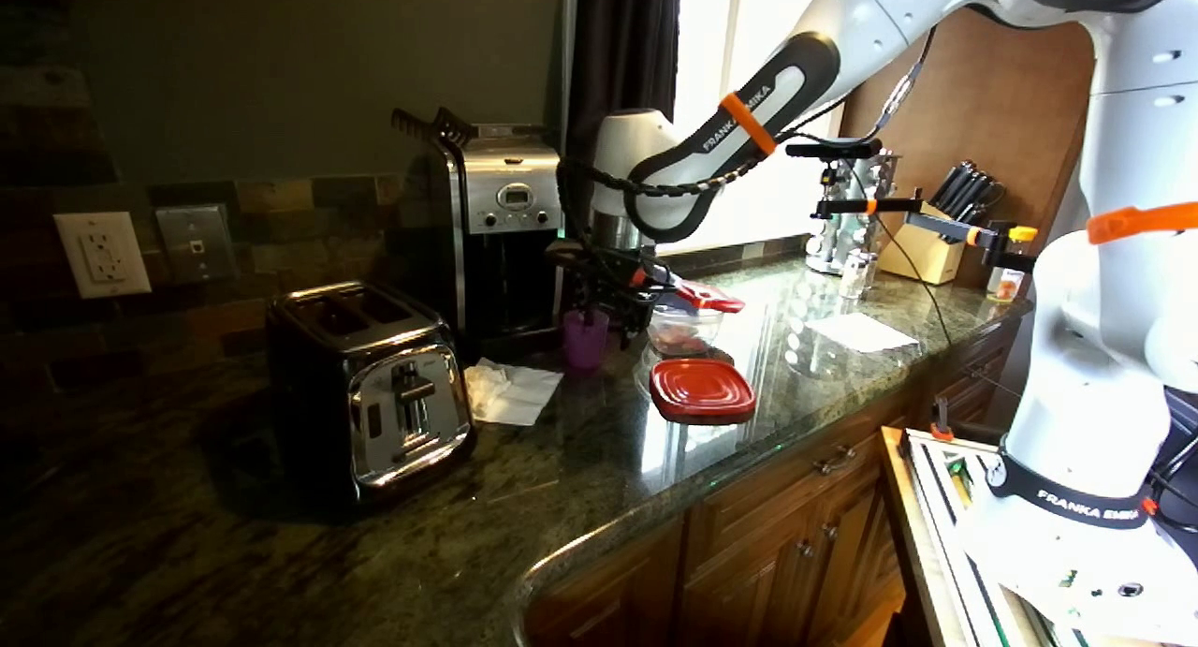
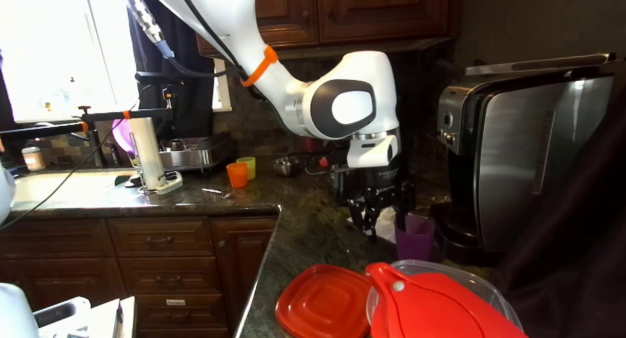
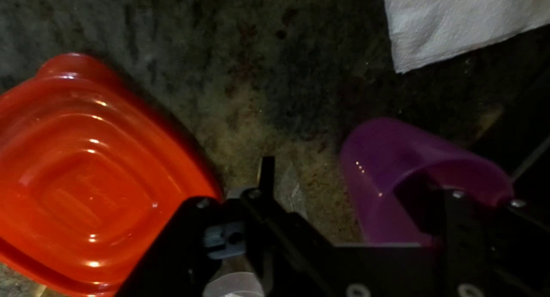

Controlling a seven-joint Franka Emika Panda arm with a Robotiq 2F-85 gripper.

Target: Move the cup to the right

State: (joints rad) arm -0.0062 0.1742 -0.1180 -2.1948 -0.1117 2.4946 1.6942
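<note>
The purple cup stands upright on the dark stone counter, in front of the coffee maker, in both exterior views [image 1: 585, 347] [image 2: 415, 240]. In the wrist view the cup [image 3: 378, 159] is at the right, with its opening facing the camera. My gripper [image 1: 608, 327] points down at the cup and also shows in an exterior view [image 2: 386, 230]. In the wrist view the gripper [image 3: 343, 176] is open, its fingers wide apart. One finger reaches into the cup's mouth. The other finger is outside the cup, with a gap to the cup's wall. The inner finger's tip is dark and hard to see.
The coffee maker [image 1: 513, 282] stands right behind the cup. A toaster [image 1: 412, 413] and a white napkin [image 1: 524, 394] are nearby. A red lid [image 2: 325, 301] and a clear container [image 2: 489, 291] with a red-handled item [image 2: 435, 304] lie close to the gripper.
</note>
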